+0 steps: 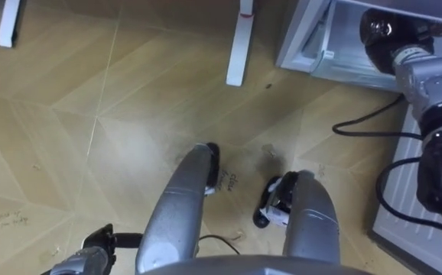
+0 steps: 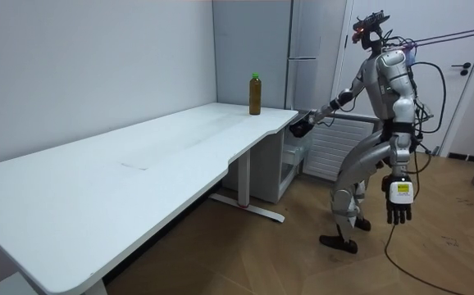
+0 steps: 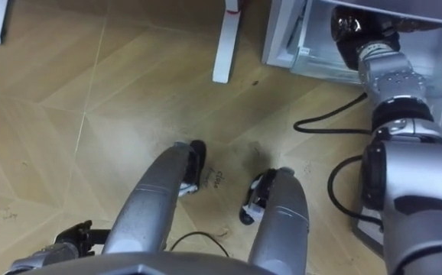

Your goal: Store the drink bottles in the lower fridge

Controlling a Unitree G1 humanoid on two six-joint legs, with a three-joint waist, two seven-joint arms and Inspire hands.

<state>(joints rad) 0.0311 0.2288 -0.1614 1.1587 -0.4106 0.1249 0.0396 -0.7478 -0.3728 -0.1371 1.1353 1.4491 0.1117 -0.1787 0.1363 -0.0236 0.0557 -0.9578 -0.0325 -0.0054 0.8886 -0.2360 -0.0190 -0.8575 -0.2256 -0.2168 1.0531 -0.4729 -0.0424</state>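
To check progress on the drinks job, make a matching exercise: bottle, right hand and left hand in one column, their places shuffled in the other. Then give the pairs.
Things:
1 bottle
2 right hand
3 left hand

Places:
A hanging low beside the robot's leg
B upright on the far corner of the white table
C at the opening of the lower fridge

Pairs: 1-B; 2-C; 3-A

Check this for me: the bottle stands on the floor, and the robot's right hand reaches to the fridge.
One thing is wrong: the bottle stands on the desk, at its far corner, not on the floor; the room view shows it. The right hand does reach to the fridge.
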